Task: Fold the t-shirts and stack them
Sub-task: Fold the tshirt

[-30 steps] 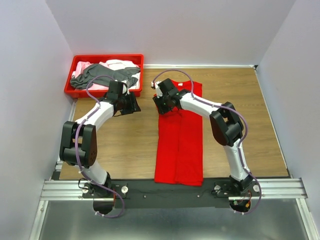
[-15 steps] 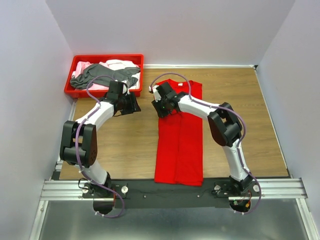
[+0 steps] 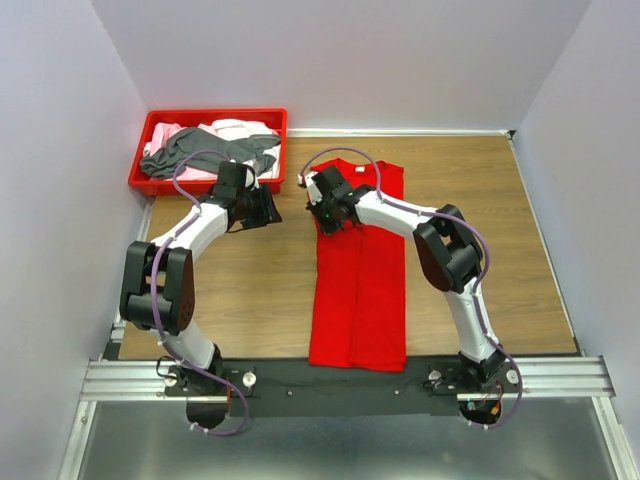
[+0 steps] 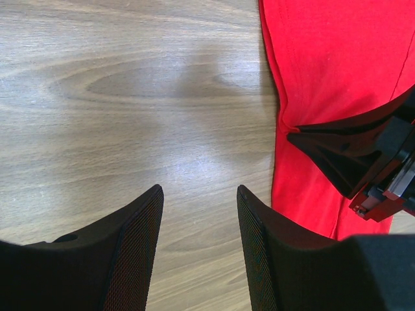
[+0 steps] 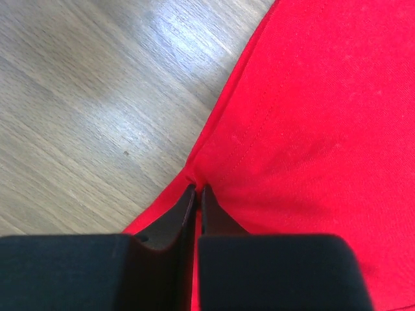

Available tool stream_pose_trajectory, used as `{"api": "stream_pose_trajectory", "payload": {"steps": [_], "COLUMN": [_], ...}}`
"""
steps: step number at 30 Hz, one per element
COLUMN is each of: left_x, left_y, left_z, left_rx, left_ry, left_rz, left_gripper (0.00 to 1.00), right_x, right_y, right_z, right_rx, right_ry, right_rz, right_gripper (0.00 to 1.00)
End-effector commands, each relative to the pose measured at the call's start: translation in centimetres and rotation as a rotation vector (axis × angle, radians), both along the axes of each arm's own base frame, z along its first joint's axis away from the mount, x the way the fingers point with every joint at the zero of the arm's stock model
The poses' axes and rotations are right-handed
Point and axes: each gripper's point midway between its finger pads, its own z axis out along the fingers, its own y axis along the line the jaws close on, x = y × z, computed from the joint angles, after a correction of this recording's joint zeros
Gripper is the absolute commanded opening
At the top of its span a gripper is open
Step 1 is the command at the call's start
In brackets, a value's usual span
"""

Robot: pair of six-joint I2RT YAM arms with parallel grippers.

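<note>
The red t-shirt (image 3: pixel 360 280) lies folded into a long narrow strip down the middle of the table. My right gripper (image 3: pixel 327 213) is shut on its left edge near the far end; the right wrist view shows the jaws (image 5: pixel 198 189) pinching a fold of red cloth (image 5: pixel 311 129). My left gripper (image 3: pixel 270 207) is open and empty over bare wood just left of the shirt; in the left wrist view its fingers (image 4: pixel 198 214) stand apart, with the shirt (image 4: pixel 324 78) and the right gripper (image 4: pixel 363 155) to the right. Dark grey (image 3: pixel 205 150) and pale pink (image 3: pixel 170 132) t-shirts lie in a heap.
The heap of shirts sits in a red plastic tray (image 3: pixel 207 186) at the table's far left corner. Grey walls close in the table on the left, back and right. A metal rail (image 3: pixel 340 378) runs along the near edge.
My right gripper has come down a little onto the shirt's left edge and closed on the cloth. The left arm has not moved.
</note>
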Motion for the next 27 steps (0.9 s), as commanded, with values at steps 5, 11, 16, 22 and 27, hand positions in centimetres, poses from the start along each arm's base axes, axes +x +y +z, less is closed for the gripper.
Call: {"api": "stream_pose_trajectory", "payload": {"steps": [5,11,16,22,27], "left_x": [0.8,1.0,0.9,0.8,0.7], "left_y": [-0.5,-0.8,-0.8,-1.0,-1.1], "left_z": [0.2,0.3,0.2,0.0,-0.1], "left_rx": [-0.026,-0.033,-0.032,-0.035,-0.036], "left_ry": [-0.009,-0.010,-0.007,-0.001,-0.001], "left_rz": [-0.019,-0.026,-0.027,-0.031,-0.035], "left_gripper": [0.57,0.57,0.57,0.57,0.57], "right_x": [-0.1,0.2,1.0,1.3,1.4], "right_y": [0.8,1.1,1.0,0.9,0.7], "right_z": [2.3,2.9,2.9,2.8,2.2], "right_rx": [0.055,0.105,0.105,0.109,0.106], "right_ry": [-0.011,0.017,0.008,0.013,0.023], "right_rz": [-0.032,-0.053,-0.079,-0.091,-0.103], "right_gripper": [0.06,0.12,0.12,0.15,0.14]}}
